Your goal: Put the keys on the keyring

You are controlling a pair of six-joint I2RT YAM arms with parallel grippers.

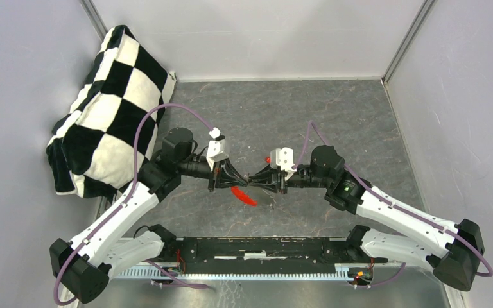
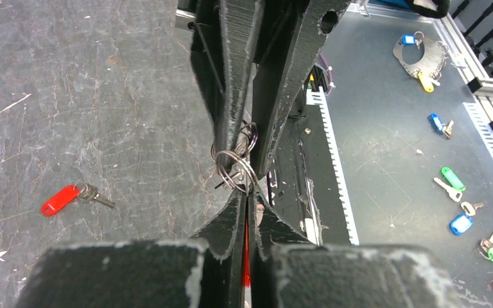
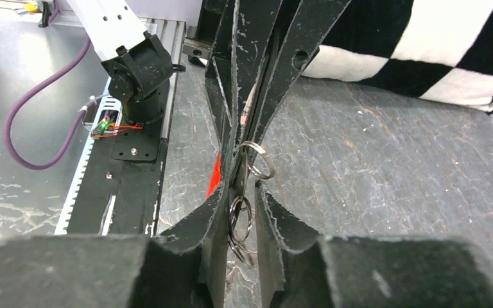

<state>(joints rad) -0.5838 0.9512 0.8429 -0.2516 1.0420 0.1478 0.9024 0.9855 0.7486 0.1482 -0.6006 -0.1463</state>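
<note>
Keyring between left fingers and right fingers

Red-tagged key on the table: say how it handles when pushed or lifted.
The red-tagged key lies flat, so a push likely slides it, no rolling. Tag and blade meet at a small link, so lifting probably leaves one dangling.

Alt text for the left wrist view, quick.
The left gripper and right gripper meet tip to tip, only the left pinching the keyring of metal loops. A red-tagged key lies loose on the table at left.
</note>
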